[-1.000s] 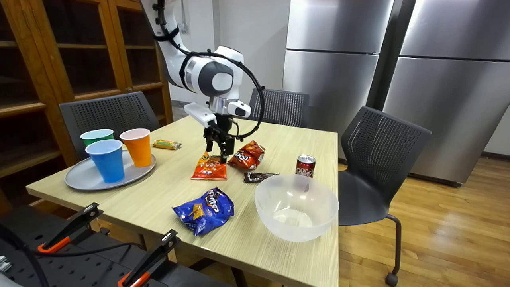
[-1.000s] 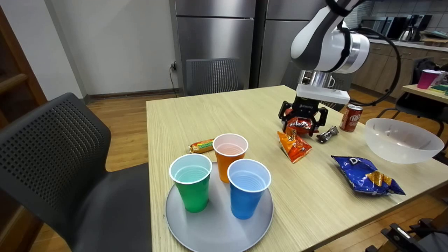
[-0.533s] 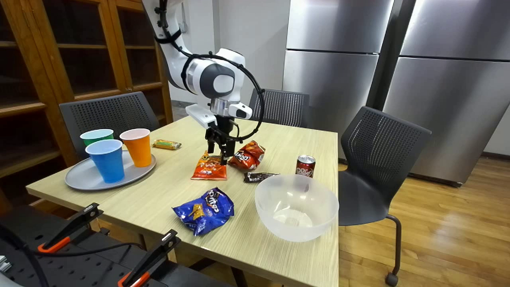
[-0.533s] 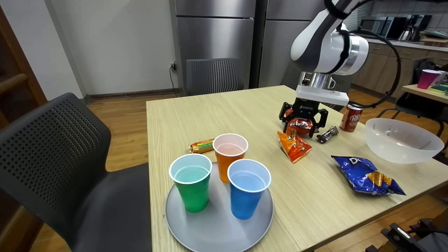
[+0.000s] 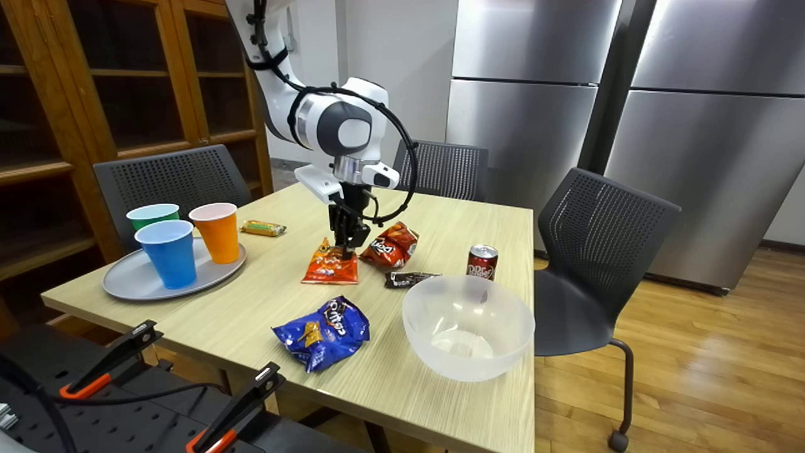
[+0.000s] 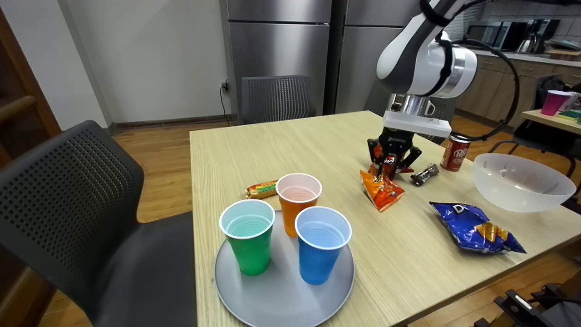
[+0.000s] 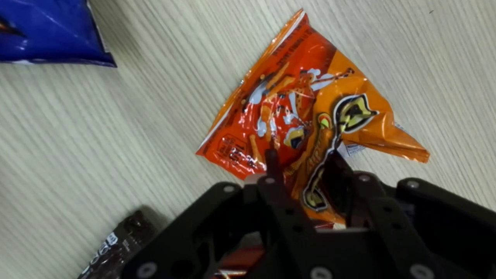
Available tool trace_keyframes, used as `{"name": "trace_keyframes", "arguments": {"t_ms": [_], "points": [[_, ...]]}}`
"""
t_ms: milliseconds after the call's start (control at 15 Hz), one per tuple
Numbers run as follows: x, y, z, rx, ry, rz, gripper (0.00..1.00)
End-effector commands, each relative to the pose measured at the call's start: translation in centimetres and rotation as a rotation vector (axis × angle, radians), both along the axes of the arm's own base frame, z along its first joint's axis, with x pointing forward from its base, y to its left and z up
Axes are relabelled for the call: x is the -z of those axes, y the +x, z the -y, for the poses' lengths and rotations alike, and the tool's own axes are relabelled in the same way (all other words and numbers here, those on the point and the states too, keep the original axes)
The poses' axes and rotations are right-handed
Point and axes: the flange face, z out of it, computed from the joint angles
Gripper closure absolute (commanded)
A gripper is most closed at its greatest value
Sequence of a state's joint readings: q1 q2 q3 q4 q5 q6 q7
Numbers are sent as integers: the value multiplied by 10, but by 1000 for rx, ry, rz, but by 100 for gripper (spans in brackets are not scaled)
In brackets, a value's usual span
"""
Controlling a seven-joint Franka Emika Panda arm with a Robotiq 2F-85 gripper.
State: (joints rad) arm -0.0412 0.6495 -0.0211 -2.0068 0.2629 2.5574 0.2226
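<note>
Hand [image 7: 304, 166]: part-closed, orange bag [image 7: 294, 112] btwn fingers [image 7: 272, 164]; can't tell if gripped.
Orange bag: on desk [image 5: 453, 226], right below hand; bulk lies past fingers, twd top of wrist view.
End seal [image 7: 255, 76]: diag. there, upper R to lower L.
Red bag [image 5: 396, 242]: just beside orange bag; contact unclear.

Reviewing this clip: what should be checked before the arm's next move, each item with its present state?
1. End effector at the orange snack bag: ok, it straddles part of the bag.
2. Firm grip on it: cannot tell, contact is unclear.
3. Orange snack bag clear of the table: not ok, it rests there.
4. Red Doritos bag free of the end effector: cannot tell, they look very close in both exterior views.
5. Frosted bowl upright: ok.
6. Blue cup upright on the gray plate: ok.
</note>
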Motion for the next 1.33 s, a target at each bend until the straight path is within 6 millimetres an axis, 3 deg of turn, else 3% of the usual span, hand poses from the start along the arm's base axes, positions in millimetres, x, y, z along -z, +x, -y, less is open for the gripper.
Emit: {"name": "trace_keyframes", "arguments": {"t_ms": [0, 67, 467, 800, 1267], "points": [[-1, 6, 0, 30, 10, 5, 94], [-1, 6, 0, 31, 10, 5, 99], [-12, 5, -6, 11, 19, 23, 100], [-43, 3, -13, -21, 27, 63, 100], [-95, -8, -2, -22, 6, 122, 100]]}}
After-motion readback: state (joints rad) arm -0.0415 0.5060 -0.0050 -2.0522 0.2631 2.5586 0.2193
